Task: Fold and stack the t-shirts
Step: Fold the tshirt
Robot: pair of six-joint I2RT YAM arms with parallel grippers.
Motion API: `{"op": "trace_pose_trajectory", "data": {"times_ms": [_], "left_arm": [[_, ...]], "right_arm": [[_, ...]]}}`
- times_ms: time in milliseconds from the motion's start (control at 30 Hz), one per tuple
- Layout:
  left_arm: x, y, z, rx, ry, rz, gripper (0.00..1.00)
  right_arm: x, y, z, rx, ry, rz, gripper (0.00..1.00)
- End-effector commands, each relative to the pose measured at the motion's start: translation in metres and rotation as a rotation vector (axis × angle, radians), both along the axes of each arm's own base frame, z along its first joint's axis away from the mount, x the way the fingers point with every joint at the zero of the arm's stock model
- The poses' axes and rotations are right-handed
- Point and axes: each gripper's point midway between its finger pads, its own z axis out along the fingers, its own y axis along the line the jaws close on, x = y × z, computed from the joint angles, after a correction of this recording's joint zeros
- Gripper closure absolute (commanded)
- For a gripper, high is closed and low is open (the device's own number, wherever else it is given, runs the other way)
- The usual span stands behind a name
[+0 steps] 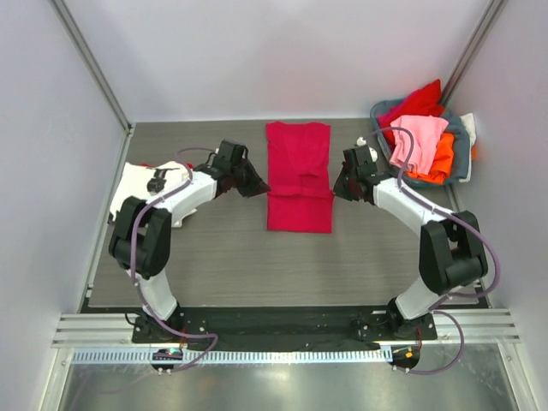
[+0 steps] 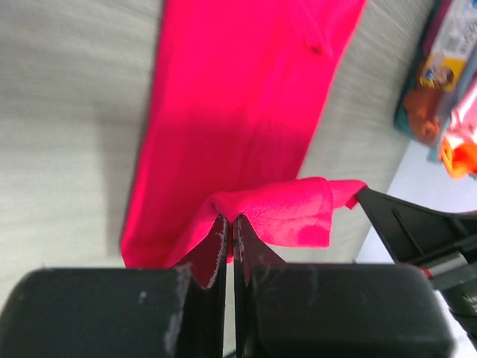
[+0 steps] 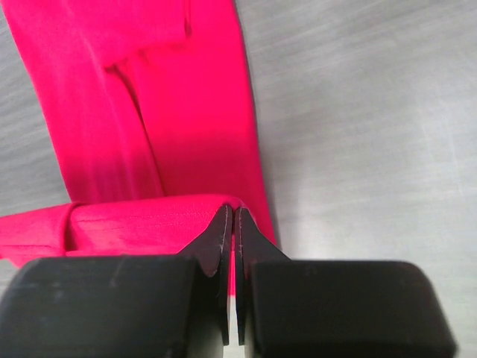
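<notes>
My left gripper point(image 2: 229, 224) and right gripper point(image 3: 232, 216) pinch the tee point(image 1: 298, 171).
Both closed tight on its raised edge; a colourful print point(image 2: 436, 71) beyond is too blurred to read.

Two grippers are showing, left gripper point(image 1: 255, 183) and right gripper point(image 1: 341, 187); one crimson-magenta t-shirt point(image 1: 298, 171) and one white t-shirt point(image 1: 137, 184) are lying out; one grey-blue basket point(image 1: 459, 147) is holding three more: red t-shirt point(image 1: 419, 101), pink t-shirt point(image 1: 418, 135), orange t-shirt point(image 1: 440, 159).
</notes>
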Motion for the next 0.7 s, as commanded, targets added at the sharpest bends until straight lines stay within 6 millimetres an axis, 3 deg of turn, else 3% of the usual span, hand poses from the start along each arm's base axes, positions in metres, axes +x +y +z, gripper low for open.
{"op": "trace_pose_trajectory", "data": {"times_ms": [0, 33, 300, 667], "left_arm": [[0.025, 0.006, 0.001, -0.001, -0.014, 0.003, 1.0], [0.034, 0.004, 0.007, -0.009, -0.033, 0.004, 1.0], [0.074, -0.003, -0.007, -0.015, -0.016, 0.014, 1.0], [0.105, -0.007, -0.026, -0.056, -0.004, 0.028, 0.97]], "right_arm": [[0.032, -0.003, 0.008, 0.008, -0.034, 0.037, 0.99], [0.038, -0.003, 0.008, 0.011, -0.033, 0.041, 0.99], [0.078, -0.004, -0.005, 0.072, -0.003, 0.066, 0.99], [0.113, -0.002, -0.018, 0.131, 0.011, 0.074, 0.99]]}}
